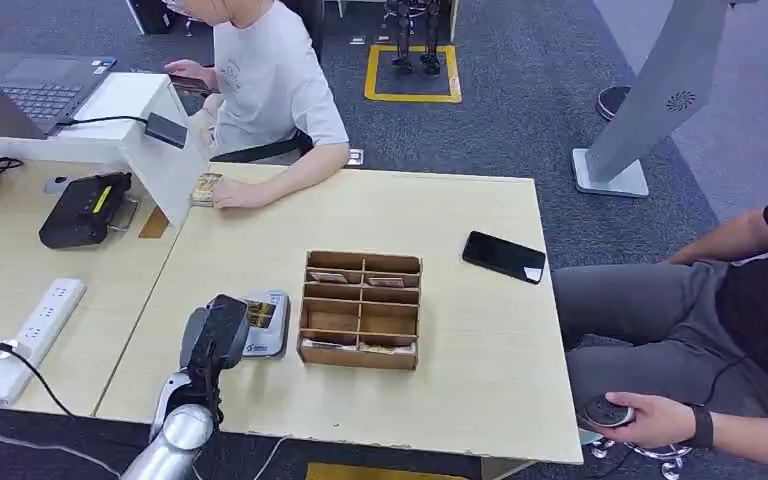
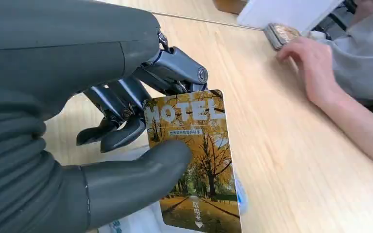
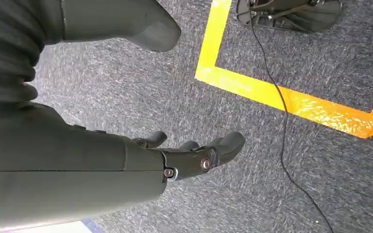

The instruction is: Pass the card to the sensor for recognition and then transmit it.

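Left hand (image 2: 126, 145) pinches the card (image 2: 196, 160) over the sensor (image 1: 265, 323) (wooden organizer (image 1: 361, 309) alongside); right hand's (image 3: 194, 155) fingers (image 3: 223, 144) released.

Your left robot hand (image 2: 126, 145) reaches forward from below, thumb and dark fingers (image 2: 121, 133) pinching a card (image 2: 199, 160). Your right robot hand (image 3: 194, 155) hangs down, fingers apart and loosely extended, holding nothing.

The grey, ribbed-cover left hand (image 2: 102, 121) holds a yellow hotel key card printed with autumn trees (image 2: 199, 165), the thick thumb pressed on its face and the darker fingers (image 2: 121, 133) behind it. A white device (image 2: 141, 221) lies partly hidden under card and thumb. On the light wooden tabletop (image 2: 281, 160), a person's hand (image 2: 315, 63) rests beside a small patterned stack (image 2: 281, 35).
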Controlling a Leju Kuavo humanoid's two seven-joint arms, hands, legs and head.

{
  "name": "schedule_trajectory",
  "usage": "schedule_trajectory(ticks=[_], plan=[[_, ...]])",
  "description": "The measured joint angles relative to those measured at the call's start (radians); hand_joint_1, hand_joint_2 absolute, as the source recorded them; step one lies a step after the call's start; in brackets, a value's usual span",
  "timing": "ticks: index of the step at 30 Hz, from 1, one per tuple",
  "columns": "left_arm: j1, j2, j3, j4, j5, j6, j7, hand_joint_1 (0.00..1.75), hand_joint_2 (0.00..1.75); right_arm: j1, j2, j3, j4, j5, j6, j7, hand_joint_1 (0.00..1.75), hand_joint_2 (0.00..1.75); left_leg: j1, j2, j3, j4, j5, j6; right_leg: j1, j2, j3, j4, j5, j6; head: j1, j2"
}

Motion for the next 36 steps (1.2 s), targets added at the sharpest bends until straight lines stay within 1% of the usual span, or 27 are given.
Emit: schedule_trajectory(ticks=[2,4,6,7,9,14,21,25,32,36], plan=[[0.000,0.004,0.016,0.025,0.010,0.027,-0.005,1.75,1.75,0.002,-0.005,0.005,-0.011,0.011,0.000,0.010,0.00,1.75,0.000,0.000,0.000,0.000,0.000,0.000,0.000,0.000,0.000,0.000,0.000,0.000,0.000,0.000],[-0.001,0.008,0.041,0.057,0.037,0.053,-0.023,1.75,1.75,0.005,-0.010,0.013,-0.024,0.021,0.002,0.022,0.00,1.75,0.000,0.000,0.000,0.000,0.000,0.000,0.000,0.001,-0.001,0.000,0.000,0.000,0.000,0.000],[-0.005,0.011,0.069,0.088,0.060,0.051,-0.054,1.75,1.75,0.010,-0.015,0.021,-0.041,0.028,0.005,0.034,0.00,1.75,0.000,0.000,0.000,0.000,0.000,0.000,0.000,0.000,0.000,0.000,0.000,0.000,0.000,0.000],[-0.006,0.014,0.079,0.097,0.067,0.044,-0.061,1.75,1.75,0.011,-0.018,0.025,-0.047,0.029,0.005,0.039,0.00,1.75,0.000,0.000,0.000,0.000,0.000,0.000,0.000,0.000,-0.001,0.000,0.000,0.000,0.000,0.000],[-0.008,0.016,0.089,0.105,0.071,0.030,-0.062,1.75,1.75,0.013,-0.021,0.029,-0.059,0.030,0.005,0.044,0.00,1.75,0.000,0.000,0.000,0.000,0.000,0.000,0.000,0.000,0.000,0.000,0.000,0.000,0.000,0.000],[-0.026,0.016,0.094,0.132,0.079,0.035,-0.045,1.75,1.75,0.017,-0.028,0.035,-0.079,0.035,0.004,0.049,0.00,1.75,0.000,0.000,0.000,0.000,0.000,0.001,0.000,0.000,0.000,0.000,0.000,0.001,0.000,0.000],[-0.043,0.023,0.111,0.199,0.084,0.064,-0.043,1.75,1.75,0.018,-0.035,0.050,-0.098,0.048,0.006,0.060,0.00,1.75,0.000,0.000,0.000,0.000,0.001,0.001,0.000,0.000,0.000,0.000,0.001,0.001,0.000,0.000],[-0.042,0.025,0.118,0.230,0.071,0.075,-0.053,1.75,1.75,0.018,-0.037,0.055,-0.104,0.048,0.011,0.064,0.00,1.75,0.000,-0.001,0.000,0.000,0.001,0.002,0.000,0.000,0.000,0.000,0.001,0.001,0.000,0.000],[-0.041,0.025,0.119,0.249,0.057,0.079,-0.059,1.75,1.75,0.020,-0.038,0.055,-0.107,0.048,0.010,0.064,0.00,1.75,0.000,-0.001,0.000,0.000,0.001,0.002,0.000,0.000,0.000,0.000,0.001,0.001,0.000,0.000],[-0.041,0.024,0.119,0.250,0.052,0.071,-0.054,1.75,1.75,0.020,-0.038,0.055,-0.108,0.048,0.009,0.064,0.00,1.75,0.000,-0.001,0.000,0.000,0.002,0.002,0.000,-0.001,0.001,0.000,0.001,0.002,0.000,0.000]])
